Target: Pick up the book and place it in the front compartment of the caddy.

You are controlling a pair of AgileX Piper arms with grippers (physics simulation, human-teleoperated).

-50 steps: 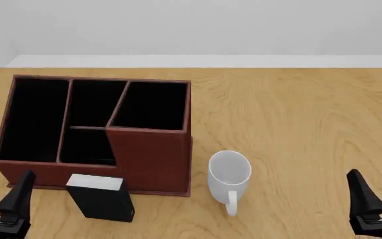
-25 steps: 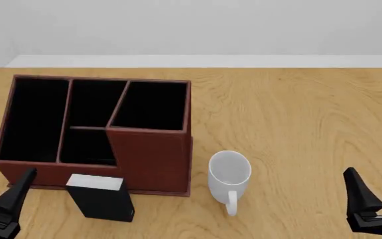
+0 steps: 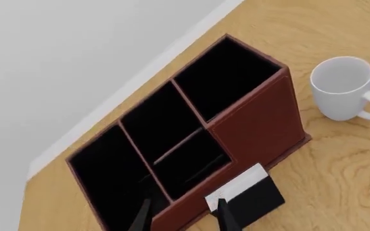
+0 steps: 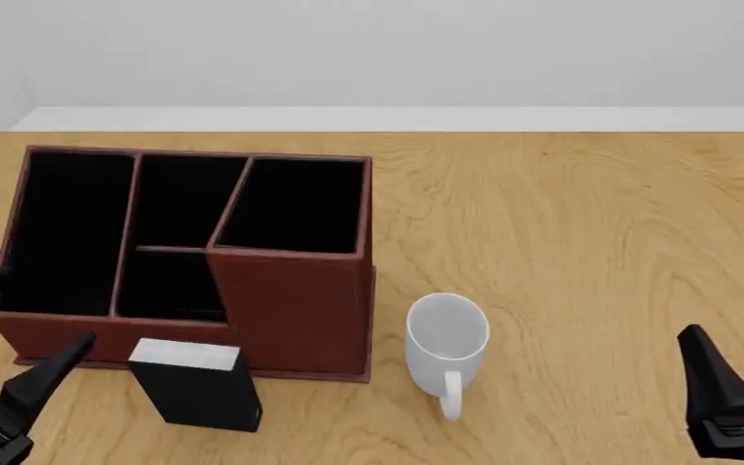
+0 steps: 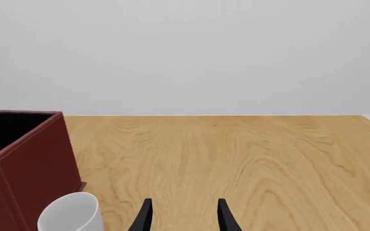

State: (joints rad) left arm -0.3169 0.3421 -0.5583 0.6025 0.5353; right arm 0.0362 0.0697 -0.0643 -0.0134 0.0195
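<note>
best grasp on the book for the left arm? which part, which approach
Judging by its pose, take the book by its upper part, from above. It stands upright just in front of the caddy, white page edge up, so its two black covers are the flat opposing faces. Left pincer is open; straddle the thickness, not the width.

You are working in a simulated test scene, not a real room: a bare wood-grain tabletop (image 4: pixel 579 223) meets a blank pale wall (image 4: pixel 372 48), everything rendered flat and flawless.
</note>
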